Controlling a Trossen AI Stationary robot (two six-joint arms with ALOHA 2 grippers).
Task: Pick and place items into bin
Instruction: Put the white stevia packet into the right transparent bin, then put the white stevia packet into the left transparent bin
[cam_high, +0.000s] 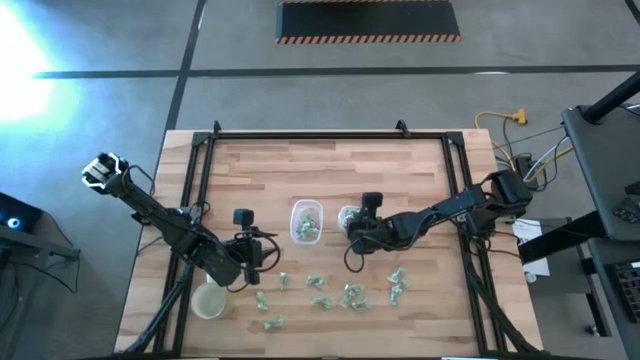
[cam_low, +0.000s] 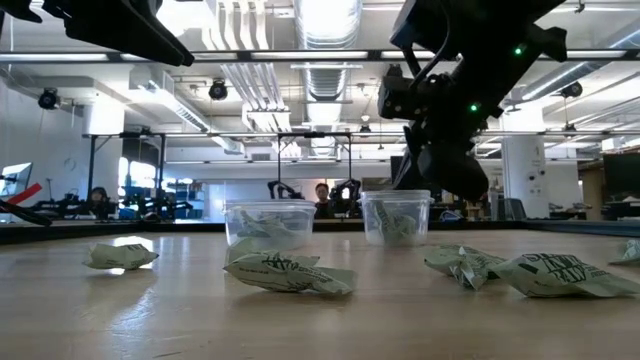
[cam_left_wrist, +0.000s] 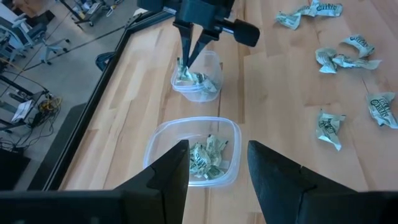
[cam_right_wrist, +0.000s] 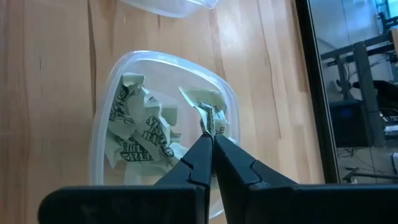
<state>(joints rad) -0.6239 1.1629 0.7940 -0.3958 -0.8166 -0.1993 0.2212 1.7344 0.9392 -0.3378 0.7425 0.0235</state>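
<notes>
My right tool (cam_right_wrist: 208, 134) is pinched narrow on one item (cam_right_wrist: 211, 118), over the right bin (cam_right_wrist: 102, 149). Risk: wrapper clings to a finger on release and drags out. Left tool (cam_left_wrist: 217, 165) part open, empty, near the left bin (cam_left_wrist: 155, 140). Both bins hold wrappers; loose items (cam_high: 350, 295) remain on the desk (cam_high: 330, 170).

We count two clear containers (cam_high: 307, 222) with wrapped pieces inside, one pale round cup (cam_high: 208, 301), and about nine loose wrapped pieces (cam_high: 351, 295) on the table (cam_high: 400, 170).
</notes>
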